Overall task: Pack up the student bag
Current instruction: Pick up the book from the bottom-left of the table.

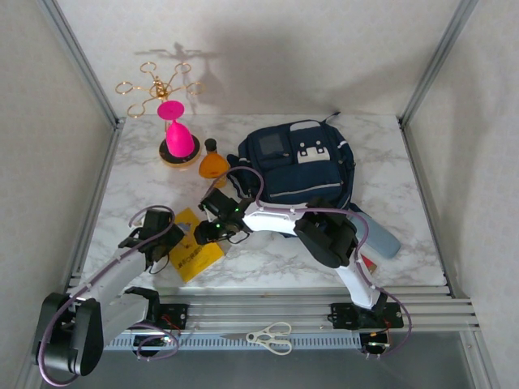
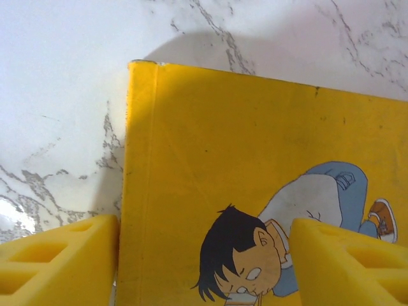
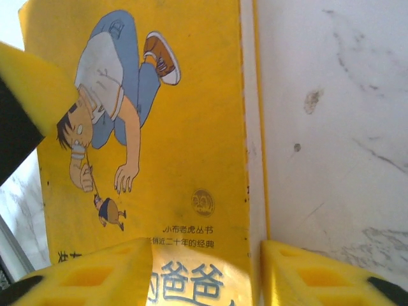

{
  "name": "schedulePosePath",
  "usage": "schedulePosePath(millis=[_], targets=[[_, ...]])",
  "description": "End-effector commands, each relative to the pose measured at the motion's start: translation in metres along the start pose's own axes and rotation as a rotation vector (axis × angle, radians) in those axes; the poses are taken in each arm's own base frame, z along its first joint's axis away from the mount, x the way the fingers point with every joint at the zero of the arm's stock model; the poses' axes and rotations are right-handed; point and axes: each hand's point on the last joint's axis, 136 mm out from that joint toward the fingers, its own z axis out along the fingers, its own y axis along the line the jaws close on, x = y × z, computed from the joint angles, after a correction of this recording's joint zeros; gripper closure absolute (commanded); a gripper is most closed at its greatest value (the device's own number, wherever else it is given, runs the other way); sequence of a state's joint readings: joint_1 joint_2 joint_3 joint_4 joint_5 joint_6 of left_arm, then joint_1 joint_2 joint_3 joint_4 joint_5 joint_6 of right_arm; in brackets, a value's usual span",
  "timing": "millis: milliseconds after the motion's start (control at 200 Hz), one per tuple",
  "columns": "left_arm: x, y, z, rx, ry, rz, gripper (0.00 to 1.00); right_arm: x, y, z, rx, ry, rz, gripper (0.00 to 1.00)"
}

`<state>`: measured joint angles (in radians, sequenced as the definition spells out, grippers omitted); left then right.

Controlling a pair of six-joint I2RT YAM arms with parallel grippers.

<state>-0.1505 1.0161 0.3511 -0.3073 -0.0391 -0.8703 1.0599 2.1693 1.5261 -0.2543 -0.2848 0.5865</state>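
White marble-patterned table (image 1: pixel 389 162) enclosed by pale walls (image 1: pixel 284 57) and a metal frame (image 1: pixel 430 65), the navy student bag (image 1: pixel 300 166) lying toward its back right, while a yellow book (image 1: pixel 195 253) lies flat front left, its edges straddled by the left gripper (image 2: pixel 204 229) and right gripper (image 3: pixel 207 255), both with jaws apart.

I'm working in a robotics lab test cell, not a lived-in room. The marble-print desk (image 1: pixel 389 243) is boxed in by bare aluminium frame posts (image 1: pixel 81 61) and plain white wall panels (image 1: pixel 284 49). The left arm (image 1: pixel 113 284) and right arm (image 1: pixel 357 279) are bolted to slotted rails (image 1: pixel 259 306) along its near edge. The student bag (image 1: pixel 300 162) sits among unrelated props.
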Motion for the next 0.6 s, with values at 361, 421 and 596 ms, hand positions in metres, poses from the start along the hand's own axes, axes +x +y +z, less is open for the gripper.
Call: schedulePosePath(millis=[361, 421, 596], targets=[[0.026, -0.025, 0.005, 0.116, 0.105, -0.01, 0.33, -0.009, 0.046, -0.034, -0.161, -0.014, -0.036, 0.83], [0.027, -0.028, 0.004, 0.124, 0.109, -0.01, 0.33, -0.009, 0.047, -0.034, -0.166, -0.012, -0.033, 0.86], [0.021, -0.034, -0.002, 0.138, 0.091, -0.011, 0.32, -0.01, 0.055, -0.042, -0.203, -0.01, -0.026, 0.98]])
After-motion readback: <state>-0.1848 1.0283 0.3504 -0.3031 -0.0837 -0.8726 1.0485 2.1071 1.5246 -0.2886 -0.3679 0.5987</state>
